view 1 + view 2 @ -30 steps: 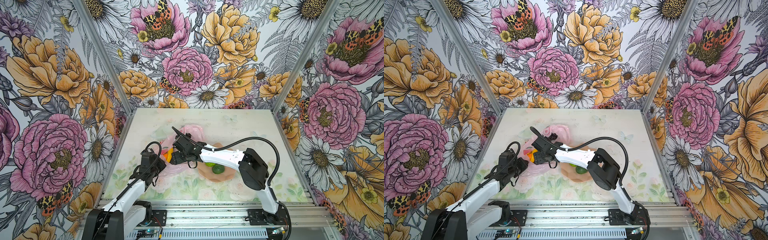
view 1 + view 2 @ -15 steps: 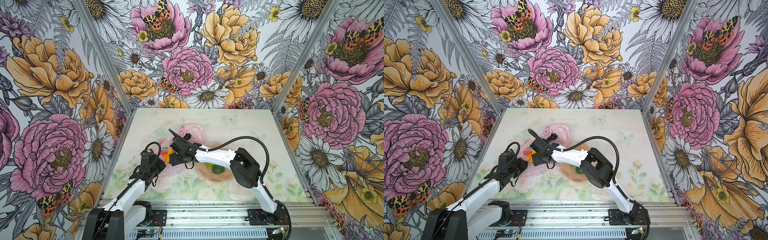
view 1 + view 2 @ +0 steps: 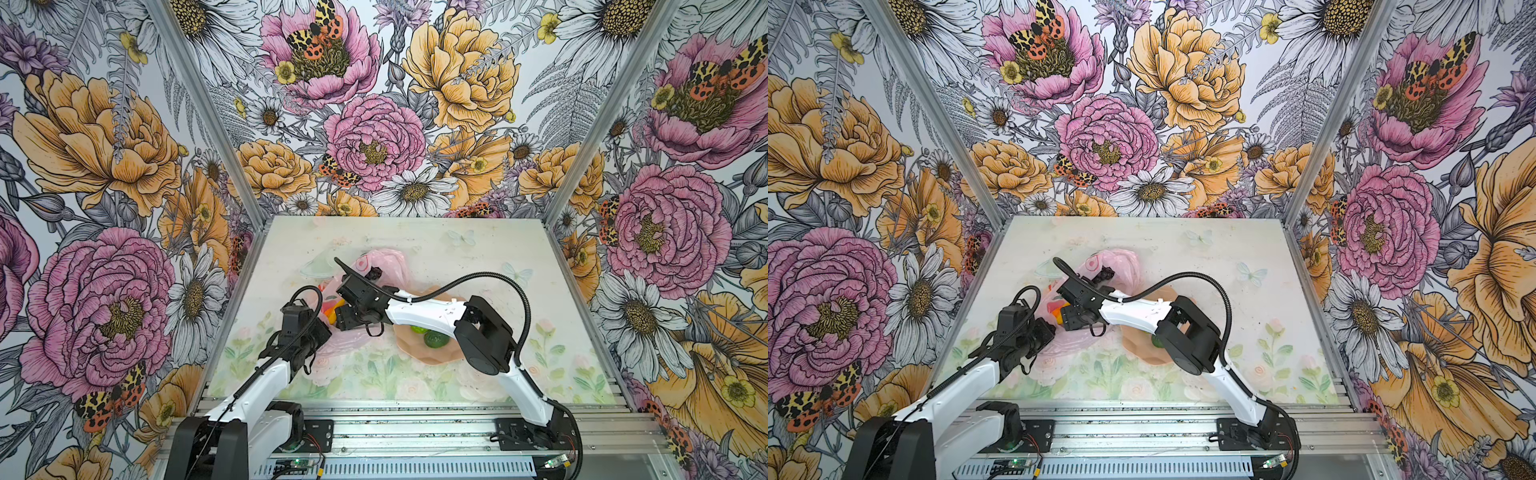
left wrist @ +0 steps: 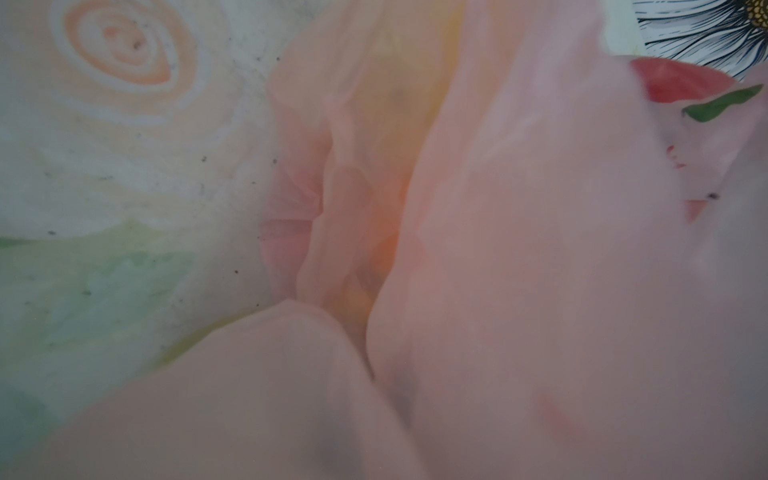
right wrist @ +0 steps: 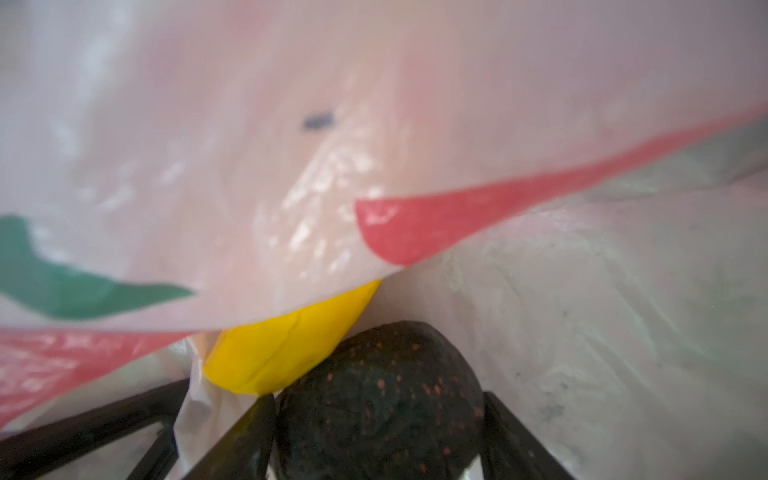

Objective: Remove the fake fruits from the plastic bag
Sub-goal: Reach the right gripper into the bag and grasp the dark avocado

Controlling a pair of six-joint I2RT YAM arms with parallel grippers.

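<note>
The right gripper (image 3: 340, 322) reaches across the middle into the mouth of the pink plastic bag (image 3: 386, 266), which lies crumpled on the table (image 3: 457, 249) left of centre in both top views. In the right wrist view a dark, speckled avocado-like fruit (image 5: 382, 374) sits squarely between its black fingers (image 5: 249, 432). The jaws stand wide, and each finger appears to press a flank of the fruit, so I judge the gripper closed on it rather than empty. A yellow banana (image 5: 286, 353) lies just beyond the avocado-like fruit and touches it. Its long axis slants across the gripper's line and runs up under the bag's printed upper film, which hangs low over both fruits. The left gripper (image 3: 318, 332) is at the bag's near edge. Its wrist camera is smothered in pink film and shows no fingers, so I cannot tell whether it pinches the plastic. Two green fruits (image 3: 434, 340) already rest in the peach wavy-edged dish (image 3: 411, 349), which lies to the right of the bag, under the right arm. The next move probably turns on this: the held fruit must come straight back out of the mouth toward that dish. The overhanging film and the touching banana are the likeliest things to drag along.
</note>
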